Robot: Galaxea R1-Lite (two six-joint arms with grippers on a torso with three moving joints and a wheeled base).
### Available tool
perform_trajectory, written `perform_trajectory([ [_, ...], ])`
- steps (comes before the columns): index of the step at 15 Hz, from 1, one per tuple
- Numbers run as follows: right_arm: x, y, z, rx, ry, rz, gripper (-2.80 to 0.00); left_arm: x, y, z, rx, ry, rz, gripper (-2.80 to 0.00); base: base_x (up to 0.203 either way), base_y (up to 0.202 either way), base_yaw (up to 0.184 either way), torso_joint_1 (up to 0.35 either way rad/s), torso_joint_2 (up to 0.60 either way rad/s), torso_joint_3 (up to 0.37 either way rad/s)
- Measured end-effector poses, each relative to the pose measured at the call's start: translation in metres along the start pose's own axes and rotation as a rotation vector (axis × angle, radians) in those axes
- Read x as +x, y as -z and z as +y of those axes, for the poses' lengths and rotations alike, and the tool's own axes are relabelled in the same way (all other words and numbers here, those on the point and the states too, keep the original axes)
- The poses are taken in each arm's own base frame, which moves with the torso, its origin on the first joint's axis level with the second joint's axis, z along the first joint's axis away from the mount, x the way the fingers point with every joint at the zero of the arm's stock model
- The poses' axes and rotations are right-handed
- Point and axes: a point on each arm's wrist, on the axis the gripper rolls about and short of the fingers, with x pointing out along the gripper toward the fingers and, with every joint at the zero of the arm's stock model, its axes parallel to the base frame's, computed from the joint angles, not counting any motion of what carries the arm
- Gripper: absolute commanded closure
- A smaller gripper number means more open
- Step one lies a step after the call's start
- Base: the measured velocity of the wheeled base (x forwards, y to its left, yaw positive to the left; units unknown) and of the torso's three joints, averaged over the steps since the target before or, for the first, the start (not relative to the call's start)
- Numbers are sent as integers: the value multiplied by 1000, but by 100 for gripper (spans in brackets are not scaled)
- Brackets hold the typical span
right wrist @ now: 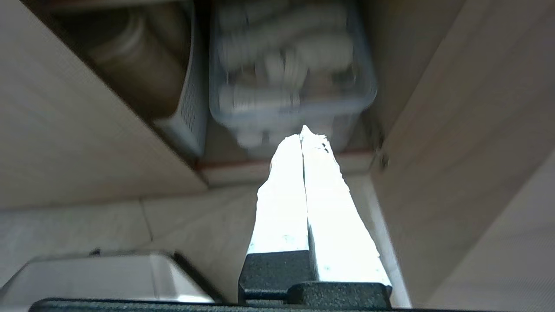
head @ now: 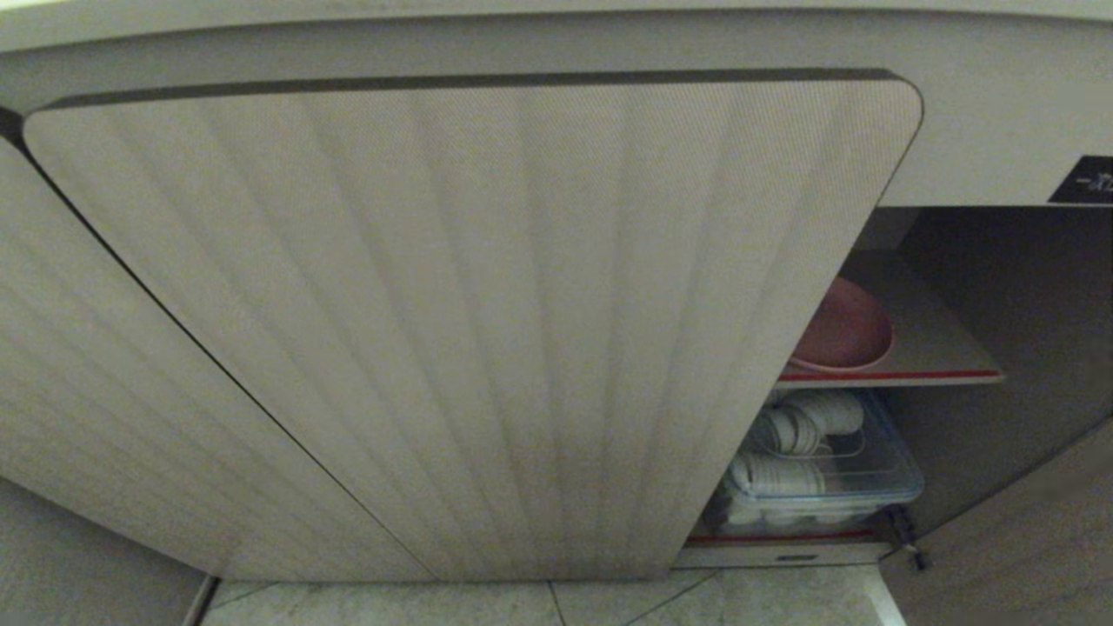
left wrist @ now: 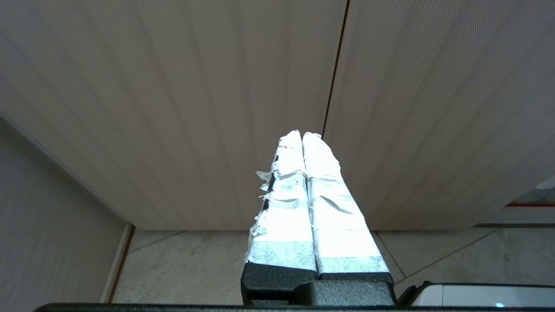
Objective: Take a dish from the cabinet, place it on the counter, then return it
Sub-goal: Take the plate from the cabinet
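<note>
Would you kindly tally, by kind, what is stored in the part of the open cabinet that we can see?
Pink plate on the upper shelf: 1
Clear plastic bin of white dishes, lower level: 1
Perforated white basket holding a brownish vessel, beside the bin: 1
Total: 3

Kitchen, likely domestic. Low cabinet (head: 469, 330) with fluted doors under a bench (head: 556, 17) edge; pink dish (head: 842, 335) on a red-edged shelf (head: 939, 356); clear bin (head: 869, 487) of white crockery below; tiled floor (head: 539, 604).

dish (head: 842, 335) on cabinet (head: 469, 330) shelf (head: 935, 352) | clear bin (head: 869, 474) below shelf
</note>
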Motion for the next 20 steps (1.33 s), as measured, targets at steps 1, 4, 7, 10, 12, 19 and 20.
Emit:
perform_trajectory([
  [1,3,-5,1,-1,-17,19,0,0,0,0,0,0,0,0,0,0,0,0,0,0],
  [4,10,-18,2,-47,-54,63,0,0,0,0,0,0,0,0,0,0,0,0,0,0],
  [7,18,-31,2,-118,-66,100,0,0,0,0,0,0,0,0,0,0,0,0,0,0],
  [10,31,-46,2,-186,-74,120,0,0,0,0,0,0,0,0,0,0,0,0,0,0],
  [12,45,-57,1,-215,-79,123,0,0,0,0,0,0,0,0,0,0,0,0,0,0],
  [19,111,-96,-1,-288,-107,125,0,0,0,0,0,0,0,0,0,0,0,0,0,0],
  [20,121,-98,-1,-296,-110,136,0,0,0,0,0,0,0,0,0,0,0,0,0,0],
])
